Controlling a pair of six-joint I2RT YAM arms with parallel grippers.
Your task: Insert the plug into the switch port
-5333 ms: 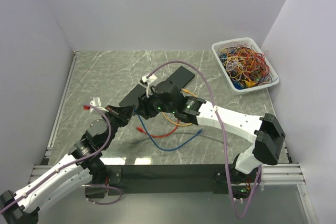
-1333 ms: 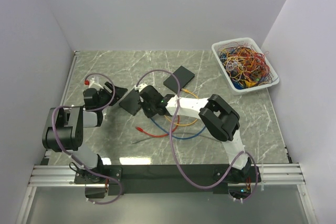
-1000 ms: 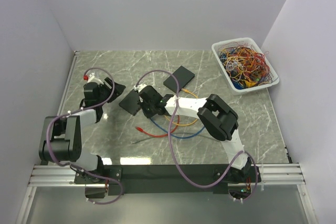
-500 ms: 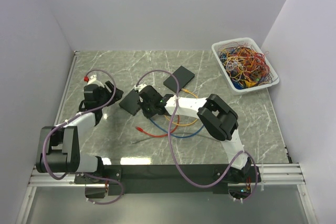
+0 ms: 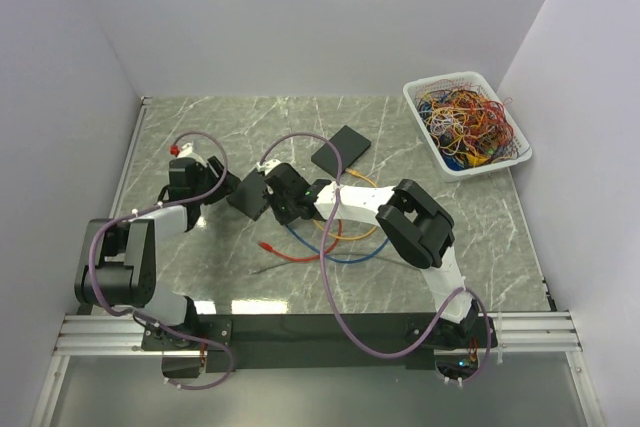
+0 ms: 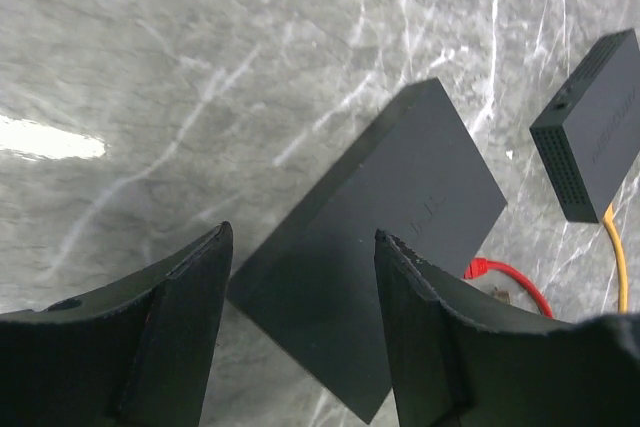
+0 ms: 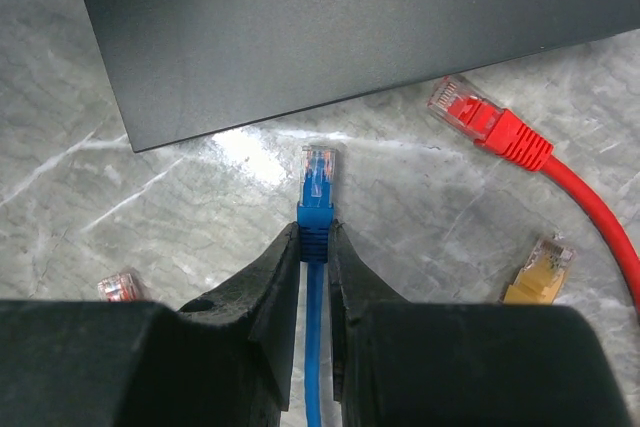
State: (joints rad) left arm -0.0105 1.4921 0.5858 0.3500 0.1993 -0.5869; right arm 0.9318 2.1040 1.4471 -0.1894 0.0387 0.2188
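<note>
**Two arms, one switch between them**

The right fingers [image 7: 287, 255] are clamped on the boot of the blue plug [image 7: 318, 175]. Its clear tip points to 12 o'clock at the dark switch [image 7: 330, 17] and stops just short of the edge. A red plug [image 7: 470, 112] lies at 2 o'clock from it and a yellow plug [image 7: 540, 265] at 4 o'clock, both on the marble surface [image 7: 150, 197]. The left fingers [image 6: 195, 287] stand apart and empty, and the switch's near end shows between them.

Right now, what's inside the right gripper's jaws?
The right gripper pinches the blue cable just behind its clear plug, which points at the switch. Its fingers cover the sides of the gripped stretch.
</note>
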